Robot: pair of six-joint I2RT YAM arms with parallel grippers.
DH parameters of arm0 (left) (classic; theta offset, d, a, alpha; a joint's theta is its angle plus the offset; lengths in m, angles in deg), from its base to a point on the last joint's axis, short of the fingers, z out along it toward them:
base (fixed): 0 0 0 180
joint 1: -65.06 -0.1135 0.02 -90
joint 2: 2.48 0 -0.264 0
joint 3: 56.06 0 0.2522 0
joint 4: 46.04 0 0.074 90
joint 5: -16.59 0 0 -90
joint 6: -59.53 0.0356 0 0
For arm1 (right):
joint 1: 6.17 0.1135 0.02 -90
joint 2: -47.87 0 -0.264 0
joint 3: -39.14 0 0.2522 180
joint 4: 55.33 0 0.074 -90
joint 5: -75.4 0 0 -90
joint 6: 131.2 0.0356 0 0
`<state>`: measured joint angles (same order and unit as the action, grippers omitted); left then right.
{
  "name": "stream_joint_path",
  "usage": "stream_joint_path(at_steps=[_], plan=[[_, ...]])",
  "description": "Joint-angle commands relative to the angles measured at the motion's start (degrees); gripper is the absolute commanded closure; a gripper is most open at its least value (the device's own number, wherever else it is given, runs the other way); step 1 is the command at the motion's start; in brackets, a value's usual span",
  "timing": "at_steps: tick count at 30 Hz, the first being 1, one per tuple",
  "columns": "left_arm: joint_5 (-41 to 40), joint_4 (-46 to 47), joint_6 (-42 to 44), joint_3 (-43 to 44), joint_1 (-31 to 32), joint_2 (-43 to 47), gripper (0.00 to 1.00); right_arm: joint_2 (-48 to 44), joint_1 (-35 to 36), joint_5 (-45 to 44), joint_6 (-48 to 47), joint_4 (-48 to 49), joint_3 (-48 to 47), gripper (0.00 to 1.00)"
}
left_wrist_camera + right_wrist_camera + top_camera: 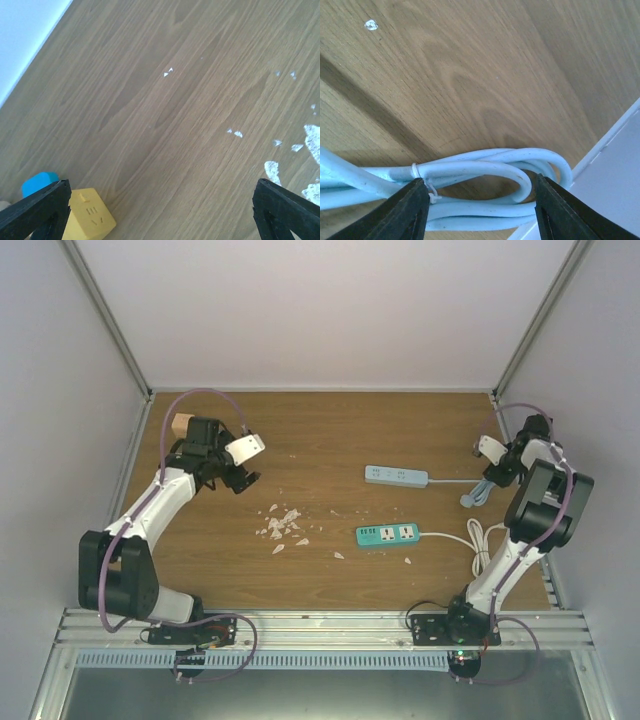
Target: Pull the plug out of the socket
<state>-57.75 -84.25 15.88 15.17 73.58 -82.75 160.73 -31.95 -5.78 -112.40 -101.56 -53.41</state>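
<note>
The socket, a pale grey-blue power strip, lies flat at the right of centre. Its thin pale cable runs right to a tied bundle. I see no plug standing in it. My right gripper is open over that bundle. In the right wrist view its jaws stand either side of the looped pale blue cable, not closed on it. My left gripper is open and empty at the far left, well away from the strip. In the left wrist view wood, white scraps and the edge of a yellow cube show between its fingers.
A teal power strip with a white cable lies nearer than the socket. White scraps litter the table's middle. A yellow cube socket and a blue object sit by the left gripper. The right wall is close to the right gripper.
</note>
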Motion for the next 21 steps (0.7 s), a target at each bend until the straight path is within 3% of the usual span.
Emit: stream_joint_path(at_steps=[1,11,17,21], plan=[[7.85,-4.29,-5.44,5.51,-1.85,-2.54,0.01,-1.86,-0.69,6.11,2.36,-5.98,-5.03,0.40],[22.66,-12.51,-8.62,18.94,-12.10,-4.40,0.01,-8.96,4.44,23.11,10.97,-15.44,-15.41,0.34],[27.88,-11.21,-11.40,19.43,-19.32,-3.14,0.01,-16.09,11.34,32.37,19.42,-14.51,-13.48,0.29],[32.41,-11.26,-12.79,18.13,-24.84,-2.85,0.01,-21.55,14.77,38.57,26.66,-9.10,-7.24,0.25]])
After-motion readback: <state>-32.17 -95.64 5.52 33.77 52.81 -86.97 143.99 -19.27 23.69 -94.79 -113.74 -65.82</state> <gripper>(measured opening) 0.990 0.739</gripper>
